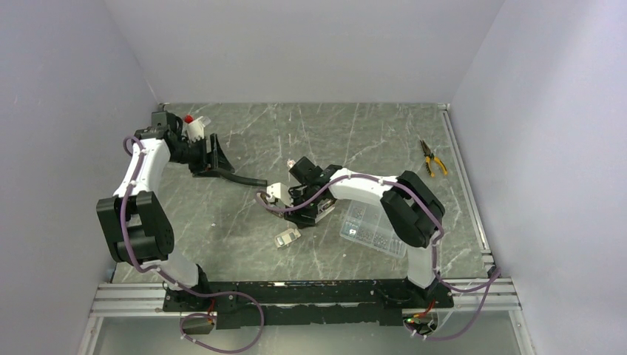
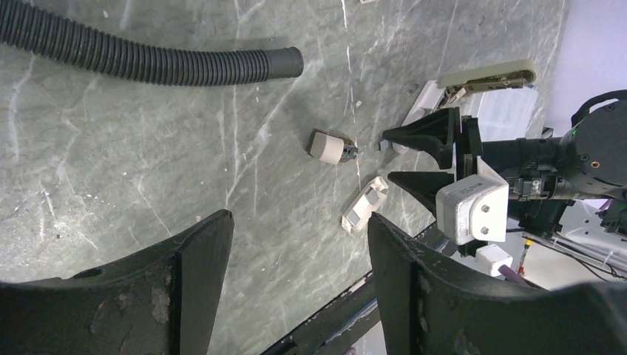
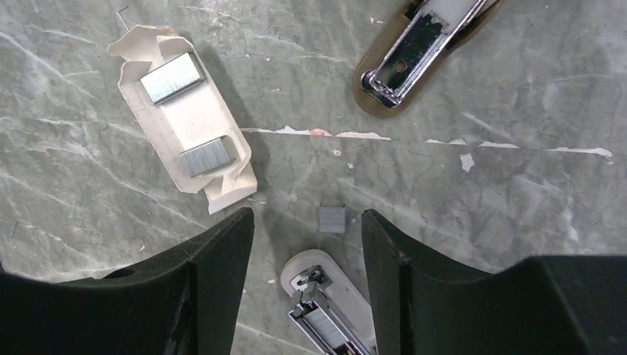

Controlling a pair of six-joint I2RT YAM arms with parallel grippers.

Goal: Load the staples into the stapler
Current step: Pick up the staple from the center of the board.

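Olive-grey stapler [image 3: 414, 53] lies on the worktop [image 3: 503, 222] just beyond my right fingers [image 3: 231, 244], spread and empty, a loose staple block [image 3: 332, 220] seen between them; my left fingers [image 2: 208, 248] likewise released, grasping nothing.

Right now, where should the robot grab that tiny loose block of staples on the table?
Pinch the loose staple block by the two edges facing the fingers, coming straight down from above. It lies flat and low on the table, apart from the staple box, and already sits between the fingers of the open right gripper.
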